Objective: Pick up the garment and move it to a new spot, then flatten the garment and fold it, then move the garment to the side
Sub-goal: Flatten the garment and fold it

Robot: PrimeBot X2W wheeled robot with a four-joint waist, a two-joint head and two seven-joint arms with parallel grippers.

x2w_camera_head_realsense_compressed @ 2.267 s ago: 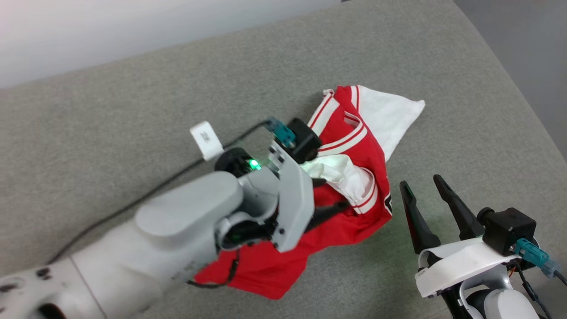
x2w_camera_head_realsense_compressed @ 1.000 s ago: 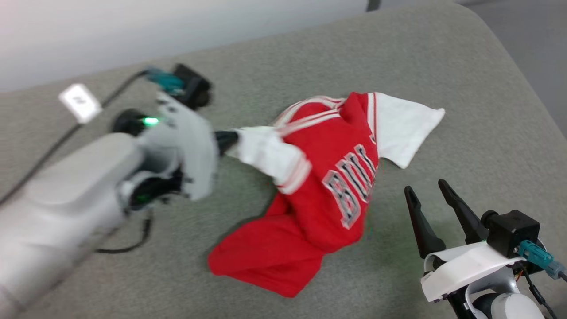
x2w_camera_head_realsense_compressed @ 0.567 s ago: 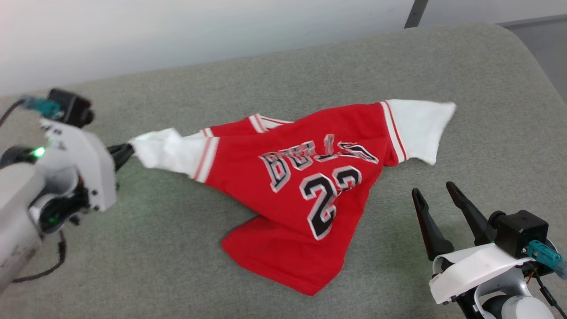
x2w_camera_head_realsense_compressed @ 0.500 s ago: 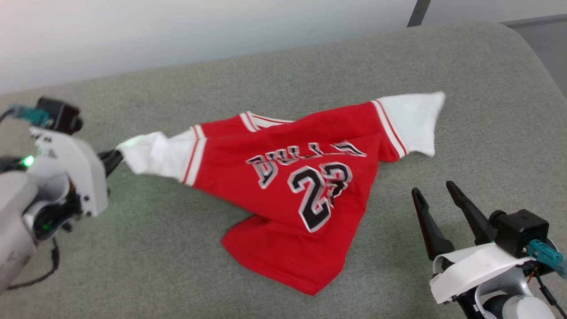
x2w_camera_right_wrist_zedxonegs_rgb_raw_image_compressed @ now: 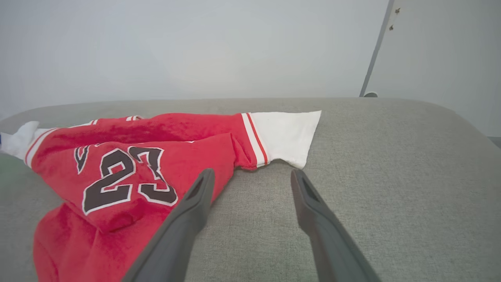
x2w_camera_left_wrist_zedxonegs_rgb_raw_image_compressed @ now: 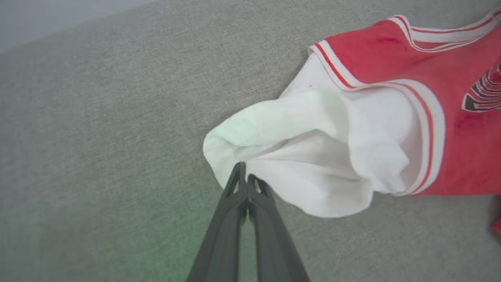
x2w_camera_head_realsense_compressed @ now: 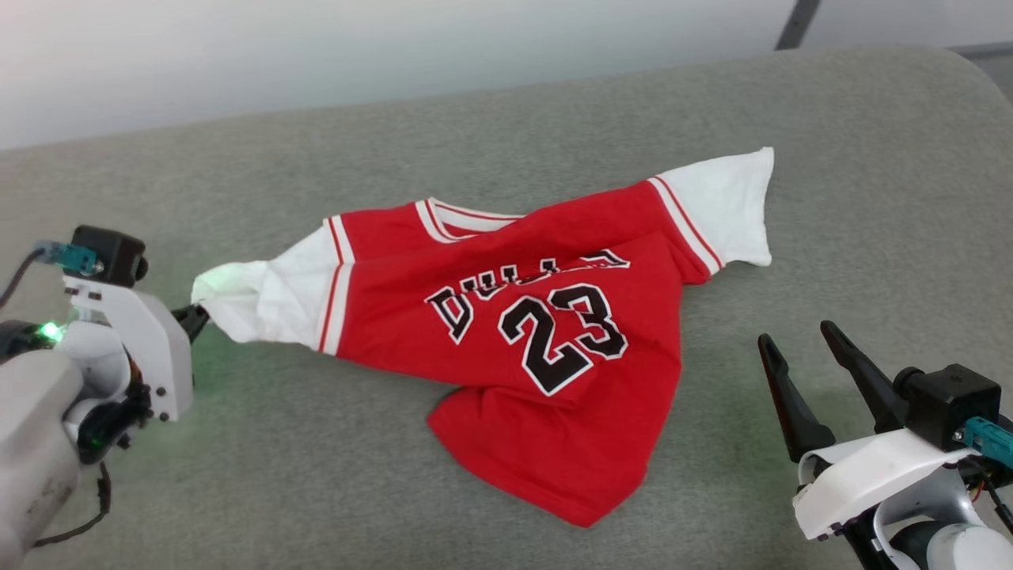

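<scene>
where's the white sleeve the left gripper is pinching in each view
head view: white sleeve at middle left, pinched by the left gripper
left wrist view: sleeve at centre, above the shut gripper
right wrist view: sleeve at far left edge
shared landmark: red-white striped trim beside it

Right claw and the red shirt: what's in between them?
Nothing, just bare grey cushion between the open right claw and the shirt. The head view shows the gap.

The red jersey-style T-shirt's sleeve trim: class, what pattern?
Sleeve trim is red-and-white striped, clearest in the left wrist view.
</scene>
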